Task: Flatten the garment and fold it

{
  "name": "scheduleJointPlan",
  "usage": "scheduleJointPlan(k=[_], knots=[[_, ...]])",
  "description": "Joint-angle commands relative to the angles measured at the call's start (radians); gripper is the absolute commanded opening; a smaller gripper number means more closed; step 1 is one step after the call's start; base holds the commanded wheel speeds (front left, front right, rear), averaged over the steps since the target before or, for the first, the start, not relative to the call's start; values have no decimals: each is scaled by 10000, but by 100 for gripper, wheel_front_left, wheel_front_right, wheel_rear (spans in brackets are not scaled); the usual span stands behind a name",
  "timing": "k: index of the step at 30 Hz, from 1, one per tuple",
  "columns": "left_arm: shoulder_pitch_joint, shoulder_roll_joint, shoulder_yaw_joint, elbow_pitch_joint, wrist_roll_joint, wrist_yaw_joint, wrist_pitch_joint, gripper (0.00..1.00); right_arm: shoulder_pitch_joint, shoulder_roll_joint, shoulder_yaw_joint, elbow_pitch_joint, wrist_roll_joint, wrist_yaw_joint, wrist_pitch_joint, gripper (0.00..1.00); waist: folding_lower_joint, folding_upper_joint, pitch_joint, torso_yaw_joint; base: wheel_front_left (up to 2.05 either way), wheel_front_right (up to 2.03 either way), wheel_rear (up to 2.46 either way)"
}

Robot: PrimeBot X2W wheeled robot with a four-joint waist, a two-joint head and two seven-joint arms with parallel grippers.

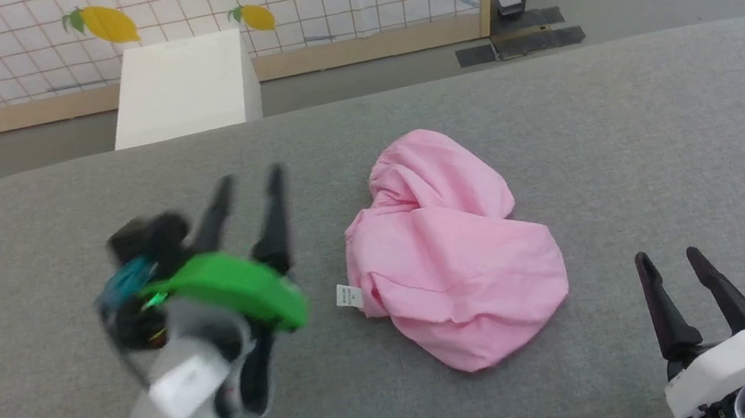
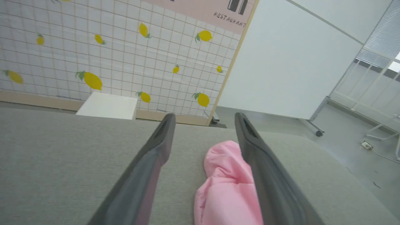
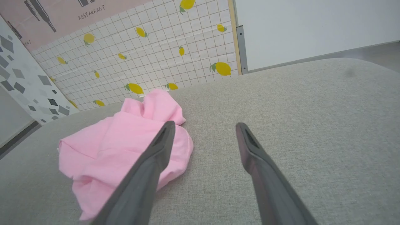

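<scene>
Pink garment lay crumpled between left end effector and right end effector, both with fingers apart.

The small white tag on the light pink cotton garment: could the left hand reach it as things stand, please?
Probably yes: the left hand is open beside the tag, exposed at the left edge of the garment, with bare grey cushion between them.

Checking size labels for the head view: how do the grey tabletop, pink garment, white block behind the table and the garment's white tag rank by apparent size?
1. Grey fabric-covered tabletop
2. Crumpled light pink cotton garment
3. White box-shaped block, farther from the camera, so its true size is unsure
4. Small white sewn tag
</scene>
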Motion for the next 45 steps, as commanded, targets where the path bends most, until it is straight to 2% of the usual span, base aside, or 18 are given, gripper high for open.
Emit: scheduleJointPlan(k=[1,6,10,16,20,24,28,29,31,34,37,41,45], knots=[[590,341,90,-69,439,285,-543,100,133,3,11,60,72,-11,155,100,0,-1,-132,152,0,0,0],[1844,920,357,-528,1434,1053,-1307,100,170,3,-10,216,22,-11,793,100,0,-1,-170,281,0,0,0],[2744,905,486,-1001,1771,1261,-1399,100,-35,3,-114,489,-95,-11,1966,100,0,-1,-14,374,0,0,0],[3351,770,828,-1566,2026,1289,-1416,100,-1375,3,-224,821,-702,-11,4434,100,0,-1,352,471,0,0,0],[3255,505,1018,-1900,2293,1151,-1418,100,-2584,3,104,1338,-1305,-11,6144,100,0,-1,826,767,0,0,0],[3061,307,1110,-1989,2496,1022,-1419,100,-2986,3,304,1886,-1641,-11,7239,100,0,-1,1194,1042,0,0,0],[2923,149,1272,-1950,2676,878,-1419,100,-3216,3,546,2155,-1698,-11,7570,100,0,-1,1433,1220,0,0,0],[2917,110,1322,-1921,2685,846,-1419,100,-3242,3,557,2194,-1654,-11,7576,86,0,-1,1436,1227,0,0,0],[2928,68,1402,-1863,2718,789,-1419,100,-3281,3,493,2193,-1604,-11,7480,0,0,-1,1414,1206,0,0,0],[2995,18,1513,-1792,2767,724,-1419,100,-3299,3,244,2003,-1554,-11,7211,0,0,-1,1260,1116,0,0,0],[3088,-39,1639,-1776,2792,672,-1419,100,-3300,3,-597,1502,-1470,-11,6715,0,0,-1,1050,969,0,0,0],[3168,-85,1692,-1762,2867,594,-1420,100,-3122,-2,-2519,642,-1739,-11,6338,0,0,-1,808,862,0,0,0],[3176,-138,1686,-1748,2913,528,-1420,100,-2374,-9,-4401,86,-2326,-11,6673,0,0,-1,723,858,0,0,0]])
